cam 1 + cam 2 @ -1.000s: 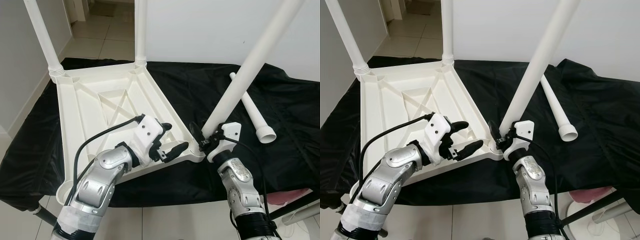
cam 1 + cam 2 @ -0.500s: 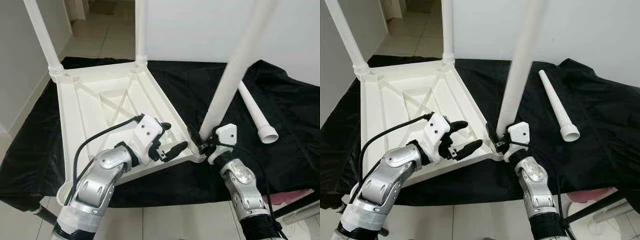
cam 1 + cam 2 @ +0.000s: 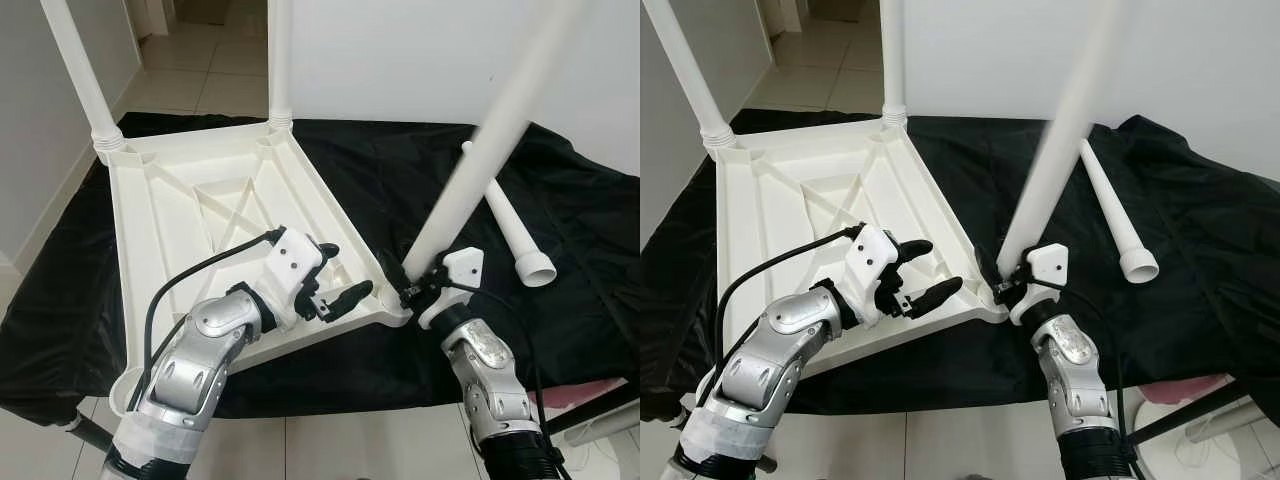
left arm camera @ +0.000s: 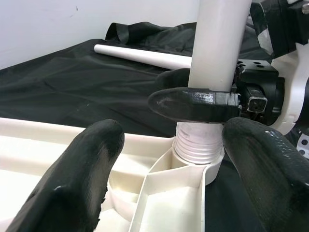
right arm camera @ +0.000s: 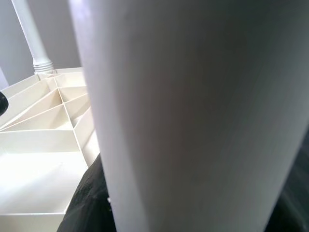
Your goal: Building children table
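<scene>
Table leg (image 3: 470,185) tilted again, right pincer (image 3: 405,288) gripping it, left pincer (image 3: 335,288) open.

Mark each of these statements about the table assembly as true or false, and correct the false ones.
1. The right gripper is shut on the white table leg near its threaded end. True.
2. That leg stands straight upright in its corner socket. False: it leans away from the tabletop, toward the robot's right.
3. The upturned white tabletop already has two legs standing at its far corners. True.
4. The left gripper clamps the tabletop's rim. False: its fingers are open and hover over the near corner, beside the socket.
5. A spare table leg lies flat on the black cloth. True.
6. The spare leg rests on the tabletop. False: it lies apart from it, on the cloth.
</scene>
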You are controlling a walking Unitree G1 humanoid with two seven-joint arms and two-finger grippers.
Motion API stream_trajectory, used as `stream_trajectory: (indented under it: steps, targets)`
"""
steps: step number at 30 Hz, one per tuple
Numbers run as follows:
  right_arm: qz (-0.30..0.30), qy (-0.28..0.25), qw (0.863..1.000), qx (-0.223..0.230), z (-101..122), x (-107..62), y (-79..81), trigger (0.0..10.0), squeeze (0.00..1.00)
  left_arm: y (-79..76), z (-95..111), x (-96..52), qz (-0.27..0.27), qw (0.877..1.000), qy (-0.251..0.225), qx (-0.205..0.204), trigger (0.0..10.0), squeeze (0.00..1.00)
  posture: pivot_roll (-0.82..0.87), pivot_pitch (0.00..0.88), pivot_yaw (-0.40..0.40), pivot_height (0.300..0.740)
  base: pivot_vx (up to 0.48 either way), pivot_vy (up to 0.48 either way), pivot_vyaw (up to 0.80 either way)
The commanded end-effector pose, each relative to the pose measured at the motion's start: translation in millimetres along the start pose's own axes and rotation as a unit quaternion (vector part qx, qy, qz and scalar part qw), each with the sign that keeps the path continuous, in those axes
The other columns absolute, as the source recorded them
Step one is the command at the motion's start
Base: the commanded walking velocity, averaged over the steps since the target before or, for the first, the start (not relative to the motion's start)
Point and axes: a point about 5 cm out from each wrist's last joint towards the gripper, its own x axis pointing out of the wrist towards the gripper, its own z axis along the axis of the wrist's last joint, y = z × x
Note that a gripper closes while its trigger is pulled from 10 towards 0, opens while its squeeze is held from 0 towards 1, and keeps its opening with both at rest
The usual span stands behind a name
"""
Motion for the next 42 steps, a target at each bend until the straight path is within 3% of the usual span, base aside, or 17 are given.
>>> stream_trajectory:
  steps: [1,10,21,24,28,33,35,37,42]
  targets:
    - [-0.007,0.046,0.998,0.029,-19,-5.7,2.4,10.0,0.0,5.2,-2,0.7,0.04,0.999,0.003,0.0,10.0,0.0,0.0,0.026,-0.042,0.74,0.0,0.0,0.0]
    - [-0.011,0.037,0.999,0.013,-17,-4.9,13.9,10.0,0.0,2.8,-1,2.5,0.032,0.999,-0.004,-0.004,10.0,0.0,0.0,0.019,-0.052,0.74,0.0,0.0,0.0]
    - [-0.011,0.062,0.998,-0.013,-23,-8.0,10.7,10.0,0.0,2.9,-2,2.9,0.031,0.999,-0.005,-0.004,10.0,0.0,0.0,0.01,-0.058,0.74,0.0,0.0,0.0]
    - [-0.074,0.073,0.995,-0.012,-24,-3.0,11.9,10.0,0.0,0.3,-3,2.9,0.029,1.0,-0.005,-0.006,10.0,0.0,0.0,0.005,-0.069,0.74,0.0,0.0,0.0]
    - [-0.092,0.075,0.993,-0.006,-25,-1.8,13.5,10.0,0.0,0.0,-3,2.8,0.029,1.0,-0.005,-0.007,10.0,0.0,0.0,0.004,-0.071,0.74,0.0,0.0,0.0]
    - [-0.189,0.074,0.979,0.029,-27,4.3,29.2,10.0,0.0,-2.3,-4,2.0,0.03,1.0,-0.004,-0.009,10.0,0.0,0.01,0.004,-0.082,0.74,0.0,0.0,0.0]
    - [-0.189,0.074,0.979,0.029,-27,4.3,29.2,10.0,0.0,-2.3,-4,2.0,0.03,1.0,-0.004,-0.009,10.0,0.0,0.01,0.004,-0.082,0.74,0.0,0.0,0.0]
    - [-0.215,0.068,0.973,0.057,-27,4.9,32.6,10.0,0.0,-2.3,-5,1.3,0.03,0.999,-0.003,-0.009,10.0,0.0,0.02,0.002,-0.085,0.74,0.0,0.0,0.0]
    - [-0.218,0.065,0.972,0.061,-26,4.9,33.8,10.0,0.0,-2.1,-5,1.0,0.031,0.999,-0.002,-0.009,10.0,0.0,0.02,0.001,-0.085,0.74,0.0,0.0,0.0]
